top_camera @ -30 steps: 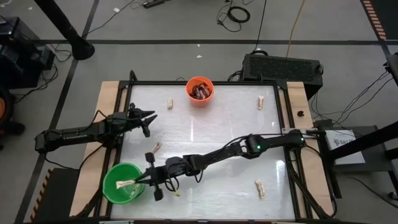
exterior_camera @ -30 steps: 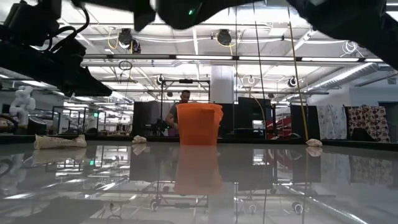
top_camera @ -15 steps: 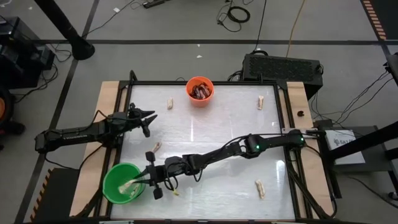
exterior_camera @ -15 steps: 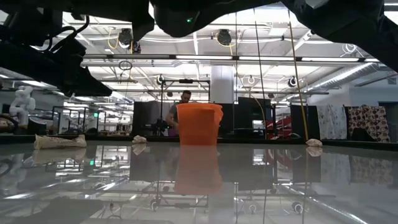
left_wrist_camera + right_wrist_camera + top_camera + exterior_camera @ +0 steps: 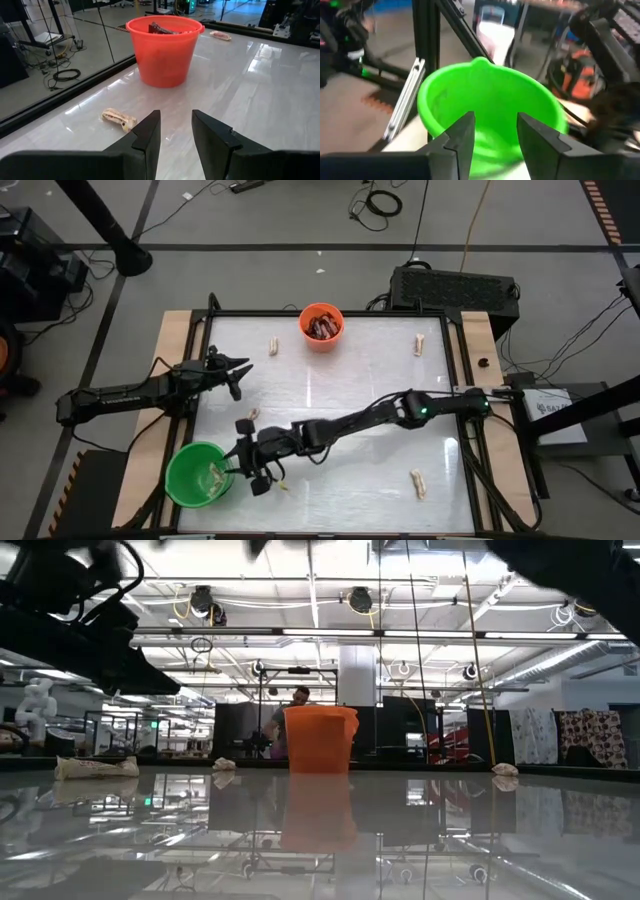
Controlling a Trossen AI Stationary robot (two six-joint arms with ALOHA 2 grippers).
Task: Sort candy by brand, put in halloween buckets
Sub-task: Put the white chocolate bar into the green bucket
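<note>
The green bucket (image 5: 198,475) stands at the table's near left corner with a pale candy (image 5: 216,477) lying inside it. My right gripper (image 5: 242,465) hovers just right of its rim, open, fingers pointing over the bucket (image 5: 485,110) with nothing between them (image 5: 495,135). The orange bucket (image 5: 321,326) stands at the far edge and holds dark brown-red candy (image 5: 161,29). Pale candies lie loose on the table (image 5: 273,345) (image 5: 252,416) (image 5: 420,345) (image 5: 417,483). My left gripper (image 5: 238,373) waits open at the left side (image 5: 175,130), aimed at the orange bucket (image 5: 165,50).
A small scrap (image 5: 283,486) lies near the front edge beside my right gripper. Black frame posts (image 5: 427,45) rise behind the green bucket. A person (image 5: 297,700) stands far off in the room behind the orange bucket (image 5: 320,740).
My right gripper held a pale candy out over the green bucket; the candy has dropped out of the fingers and now lies inside the bucket. The gripper has let go, turned a little, drawing slightly back toward the table's right.
</note>
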